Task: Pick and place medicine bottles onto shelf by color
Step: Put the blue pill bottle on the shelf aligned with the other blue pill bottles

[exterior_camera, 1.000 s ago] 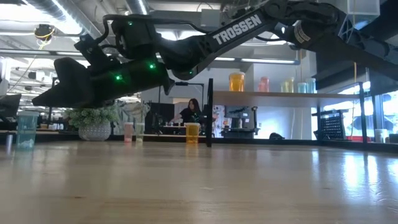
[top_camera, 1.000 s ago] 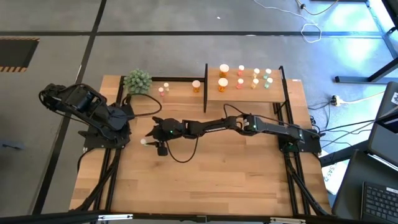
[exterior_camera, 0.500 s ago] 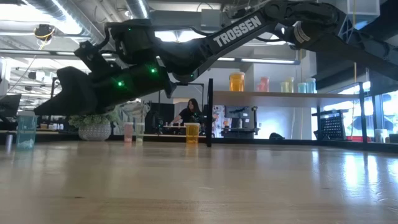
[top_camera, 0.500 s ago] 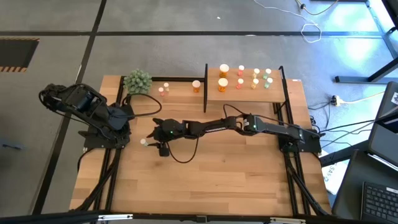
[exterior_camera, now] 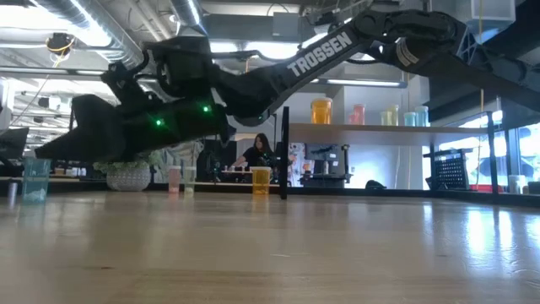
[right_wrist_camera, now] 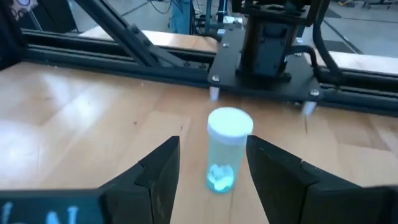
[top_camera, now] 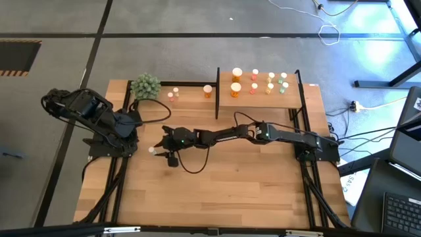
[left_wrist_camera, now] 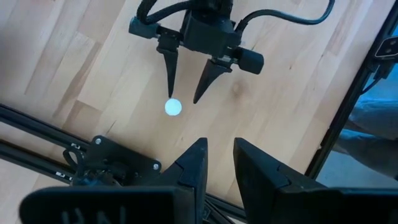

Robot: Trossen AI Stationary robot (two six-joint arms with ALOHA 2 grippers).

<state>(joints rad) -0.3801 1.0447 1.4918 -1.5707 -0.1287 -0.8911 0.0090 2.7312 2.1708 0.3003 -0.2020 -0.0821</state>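
A small pale blue-green medicine bottle with a white cap stands upright on the tabletop at the left middle. My right gripper reaches across from the right, low and nearly level. It is open, with a finger on either side of the bottle's near face and touching neither. The shelf at the far right carries orange, pink, yellow and green bottles. A pink bottle, a yellow one and an orange one stand on the table by the far edge. My left gripper waits folded above the left edge, narrowly open and empty.
A green plant ball sits at the far left corner. The left arm's black base plate stands right behind the bottle. Black frame rails run along the table's sides and beside the shelf. Bare wood lies toward the near edge.
My right gripper has sunk a little toward the tabletop at the pale bottle, its nose tipping slightly downward. The bottle has stayed where it was.
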